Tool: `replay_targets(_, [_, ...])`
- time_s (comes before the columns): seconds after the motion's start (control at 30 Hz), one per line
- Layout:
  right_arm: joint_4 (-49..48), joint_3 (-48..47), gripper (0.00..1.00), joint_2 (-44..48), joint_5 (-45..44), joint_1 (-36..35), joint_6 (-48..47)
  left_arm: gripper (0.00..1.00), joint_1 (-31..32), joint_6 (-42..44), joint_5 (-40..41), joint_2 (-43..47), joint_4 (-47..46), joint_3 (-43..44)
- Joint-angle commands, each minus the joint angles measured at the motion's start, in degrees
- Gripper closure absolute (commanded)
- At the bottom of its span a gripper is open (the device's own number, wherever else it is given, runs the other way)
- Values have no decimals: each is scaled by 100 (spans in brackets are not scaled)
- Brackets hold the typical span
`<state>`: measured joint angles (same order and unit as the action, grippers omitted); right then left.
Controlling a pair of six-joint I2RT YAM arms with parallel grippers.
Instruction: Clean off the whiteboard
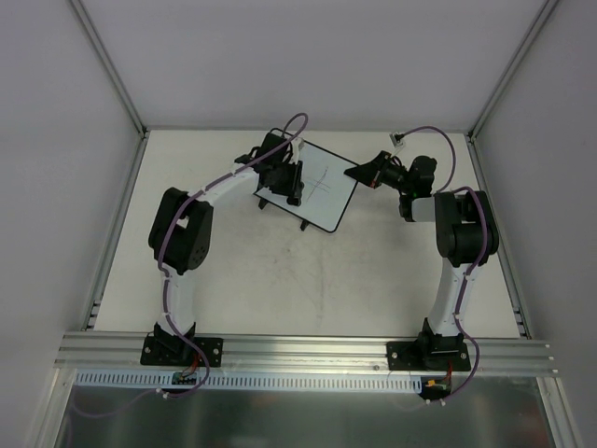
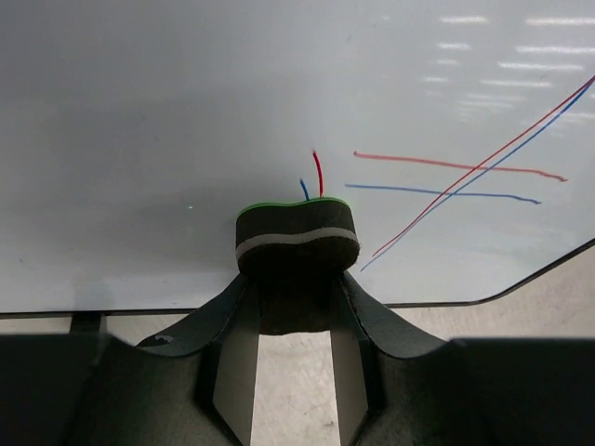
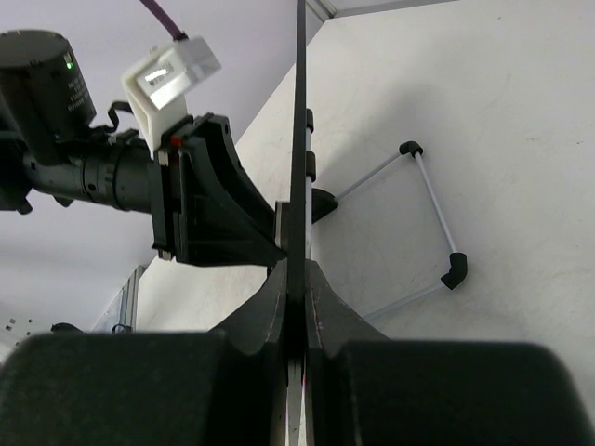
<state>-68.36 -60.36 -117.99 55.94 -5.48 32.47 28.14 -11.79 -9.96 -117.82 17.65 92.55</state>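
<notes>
The whiteboard (image 1: 328,194) stands tilted at the back middle of the table, with thin pen lines on its face. My left gripper (image 1: 291,181) is at the board's left part, shut on a dark eraser (image 2: 297,237) with a grey band. The eraser presses against the board face (image 2: 186,111), just below short red and blue strokes. Longer red and blue lines (image 2: 456,169) cross to its right. My right gripper (image 1: 360,175) is shut on the board's right edge. In the right wrist view the board (image 3: 300,111) shows edge-on, pinched between that gripper's (image 3: 299,297) fingers.
A thin wire stand with black feet (image 3: 453,269) props the board from behind. The left arm's wrist and camera (image 3: 177,186) sit close on the board's other side. White walls and metal posts (image 1: 107,65) enclose the table. An aluminium rail (image 1: 298,350) runs along the near edge.
</notes>
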Motion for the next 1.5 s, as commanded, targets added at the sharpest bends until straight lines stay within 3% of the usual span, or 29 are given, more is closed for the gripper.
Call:
replay_targets(0.0, [-1048,-125,100,400,716,-182,-83,100,130,-148,-7,66,-392,-789])
replay_targets(0.3, [-1048,-99,100,444,734,-173,-74,100,148,-324,134,180,-929,-1827])
replay_targets(0.47, [-1118,-90,100,427,734,-173,-30,100,139,-298,239,172,-965,-1706])
replay_targets(1.07, [-1259,-143,100,356,848,-208,137,100,-37,28,134,-461,-17,1035])
replay_targets(1.47, [-1277,-178,100,312,901,-217,190,100,-186,221,170,-760,406,2135])
